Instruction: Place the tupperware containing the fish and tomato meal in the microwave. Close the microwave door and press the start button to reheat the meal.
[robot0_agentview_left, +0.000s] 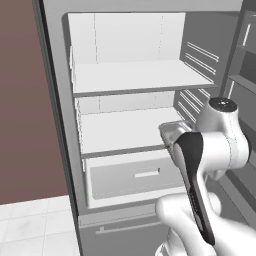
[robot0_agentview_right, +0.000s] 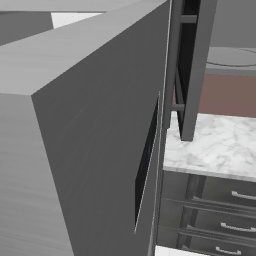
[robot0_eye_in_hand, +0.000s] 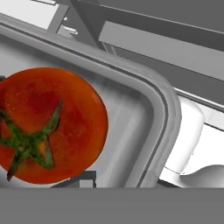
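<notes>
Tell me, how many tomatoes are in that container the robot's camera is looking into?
1. A red tomato with a green stem sits in the grey tupperware, left of its rounded corner. More food may lie beyond the picture's edge.

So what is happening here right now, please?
The robot arm is reaching into the open fridge, whose shelves look bare. At its hand there is the grey tupperware, with a red tomato inside. The container seems to be gripped at its rim, at the level of the lower shelf. The microwave is partly visible.
</notes>
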